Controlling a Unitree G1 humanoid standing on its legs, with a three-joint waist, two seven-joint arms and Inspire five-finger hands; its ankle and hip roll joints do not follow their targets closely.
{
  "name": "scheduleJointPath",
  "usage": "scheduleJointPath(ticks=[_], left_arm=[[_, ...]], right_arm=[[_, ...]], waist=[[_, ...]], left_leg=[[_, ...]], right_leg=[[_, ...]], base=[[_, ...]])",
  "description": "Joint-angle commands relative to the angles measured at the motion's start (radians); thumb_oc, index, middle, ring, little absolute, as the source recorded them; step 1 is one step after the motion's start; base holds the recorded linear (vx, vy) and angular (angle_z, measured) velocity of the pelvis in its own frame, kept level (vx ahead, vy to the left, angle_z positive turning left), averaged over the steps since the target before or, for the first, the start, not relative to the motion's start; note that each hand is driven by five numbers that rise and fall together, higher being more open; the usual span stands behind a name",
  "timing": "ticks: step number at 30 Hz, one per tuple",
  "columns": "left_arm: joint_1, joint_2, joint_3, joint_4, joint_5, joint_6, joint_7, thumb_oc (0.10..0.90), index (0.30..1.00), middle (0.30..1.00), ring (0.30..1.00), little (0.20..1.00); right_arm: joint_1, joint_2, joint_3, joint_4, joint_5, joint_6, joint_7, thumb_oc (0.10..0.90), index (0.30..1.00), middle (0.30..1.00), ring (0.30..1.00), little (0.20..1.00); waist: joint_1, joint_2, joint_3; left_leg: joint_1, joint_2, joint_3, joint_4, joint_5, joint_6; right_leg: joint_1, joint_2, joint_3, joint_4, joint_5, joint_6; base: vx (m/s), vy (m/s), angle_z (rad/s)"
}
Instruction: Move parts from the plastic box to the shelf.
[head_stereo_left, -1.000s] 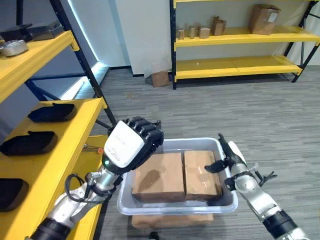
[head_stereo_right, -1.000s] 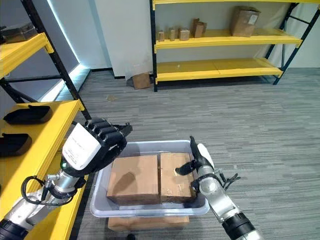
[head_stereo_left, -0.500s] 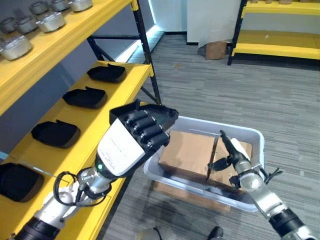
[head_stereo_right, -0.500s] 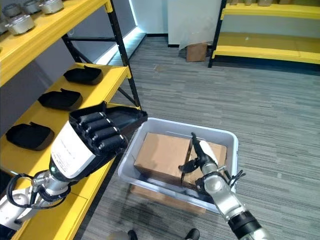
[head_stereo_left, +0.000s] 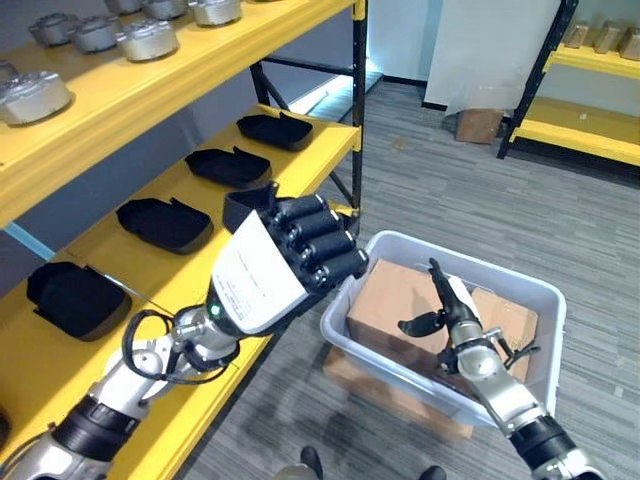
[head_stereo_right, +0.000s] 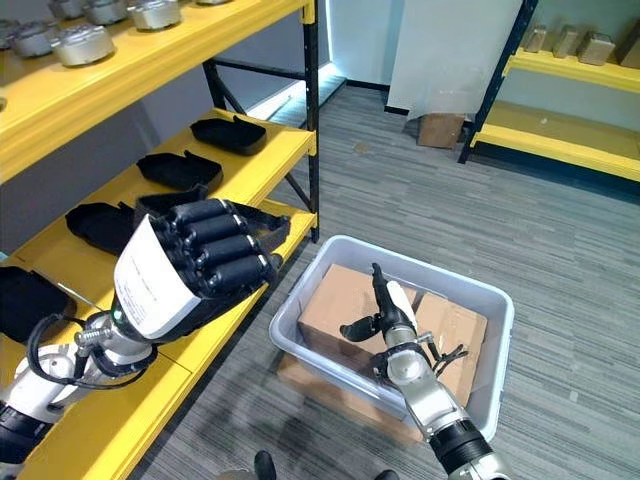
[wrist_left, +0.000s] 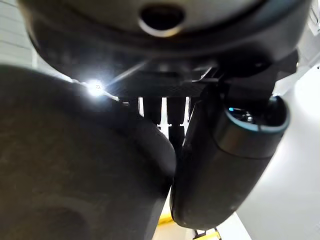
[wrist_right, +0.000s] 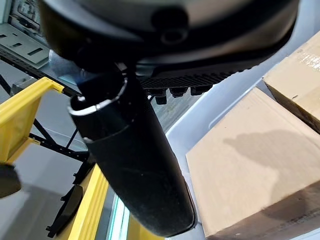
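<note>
My left hand is raised beside the yellow shelf, its fingers curled round a flat black part whose edge sticks out past them. The grey plastic box stands on the floor to the right and holds two brown cartons. My right hand hovers over those cartons with fingers straight and thumb spread, holding nothing. Several similar black parts lie in a row on the shelf.
Round metal parts line the upper shelf. A flat carton lies under the plastic box. A dark shelf post rises at the shelf corner. A second yellow rack and a small carton stand at the far wall.
The camera has swung towards the shelf. My left hand, still holding the black part, has risen to shelf height. The right hand stays over the box.
</note>
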Motion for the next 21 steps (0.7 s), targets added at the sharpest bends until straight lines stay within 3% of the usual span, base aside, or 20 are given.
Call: scheduleJointPath(ticks=[1,2,4,5,9,11,15,19,21], left_arm=[[-0.082,-0.051,0.011,-0.045,-0.053,-0.003,0.086,0.400,0.300,0.300,0.300,0.300],[-0.084,-0.052,0.009,-0.044,-0.052,-0.003,0.086,0.400,0.300,0.300,0.300,0.300],[-0.102,-0.059,-0.012,-0.033,-0.032,-0.007,0.099,0.400,0.300,0.300,0.300,0.300],[-0.114,-0.066,-0.024,-0.023,-0.018,-0.013,0.108,0.400,0.300,0.300,0.300,0.300],[-0.160,-0.071,-0.062,-0.021,-0.002,0.010,0.102,0.400,0.300,0.300,0.300,0.300],[-0.221,-0.058,-0.086,-0.020,-0.033,0.027,0.072,0.400,0.300,0.300,0.300,0.300],[-0.264,-0.057,-0.109,-0.010,-0.048,0.044,0.036,0.400,0.300,0.300,0.300,0.300],[-0.253,-0.040,-0.091,-0.046,-0.046,-0.017,0.019,0.400,0.300,0.300,0.300,0.300],[-0.274,-0.040,-0.111,-0.044,-0.037,-0.014,0.023,0.400,0.300,0.300,0.300,0.300]], right_arm=[[-0.042,-0.052,-0.051,-0.085,-0.033,-0.055,-0.043,0.900,1.000,1.000,1.000,1.000],[-0.039,-0.052,-0.052,-0.087,-0.033,-0.055,-0.043,0.900,1.000,1.000,1.000,1.000],[-0.007,-0.053,-0.060,-0.103,-0.017,-0.061,-0.054,0.900,1.000,1.000,1.000,1.000],[0.015,-0.051,-0.067,-0.111,0.005,-0.061,-0.054,0.900,1.000,1.000,1.000,1.000],[0.033,-0.053,-0.072,-0.097,-0.008,-0.087,-0.065,0.900,1.000,1.000,1.000,1.000],[0.038,-0.070,-0.073,-0.086,-0.034,-0.109,-0.091,0.900,1.000,1.000,1.000,1.000],[0.031,-0.079,-0.054,-0.067,-0.108,-0.146,-0.158,0.900,1.000,1.000,1.000,1.000],[0.014,-0.063,-0.048,-0.078,-0.097,-0.111,-0.214,0.900,1.000,1.000,1.000,1.000],[0.008,-0.052,-0.039,-0.068,-0.112,-0.104,-0.244,0.900,1.000,1.000,1.000,1.000]], waist=[[-0.019,-0.019,-0.090],[-0.019,-0.019,-0.091],[-0.038,-0.021,-0.089],[-0.053,-0.025,-0.089],[-0.099,-0.034,-0.095],[-0.119,-0.042,-0.102],[-0.119,-0.046,-0.110],[-0.114,-0.038,-0.125],[-0.123,-0.033,-0.133]], left_leg=[[0.066,-0.006,-0.018,-0.009,-0.137,-0.018],[0.066,-0.007,-0.019,-0.009,-0.138,-0.017],[0.056,-0.019,-0.063,-0.009,-0.143,0.001],[0.042,-0.022,-0.074,-0.009,-0.128,0.017],[0.026,-0.036,-0.157,-0.009,-0.130,0.038],[0.012,-0.051,-0.200,-0.008,-0.129,0.034],[0.012,-0.050,-0.230,-0.003,-0.128,0.024],[0.016,-0.040,-0.245,-0.009,-0.122,0.009],[0.019,-0.036,-0.238,-0.009,-0.123,0.005]], right_leg=[[-0.018,0.060,0.108,-0.014,-0.061,0.089],[-0.020,0.060,0.110,-0.011,-0.063,0.089],[-0.034,0.075,0.190,0.049,-0.115,0.074],[-0.048,0.093,0.234,0.099,-0.153,0.047],[-0.079,0.185,0.396,0.212,-0.247,0.002],[-0.075,0.225,0.458,0.175,-0.256,-0.019],[-0.056,0.231,0.485,0.130,-0.237,-0.023],[-0.026,0.235,0.491,0.093,-0.225,-0.026],[-0.023,0.239,0.496,0.087,-0.225,-0.026]], base=[[-0.09,0.072,0.16],[-0.09,0.072,0.22],[-0.11,0.046,0.41],[-0.12,0.002,0.73],[-0.06,-0.046,0.67],[-0.02,-0.089,0.89],[0.00,-0.148,0.45],[0.04,-0.143,-0.12],[0.07,-0.129,0.01]])
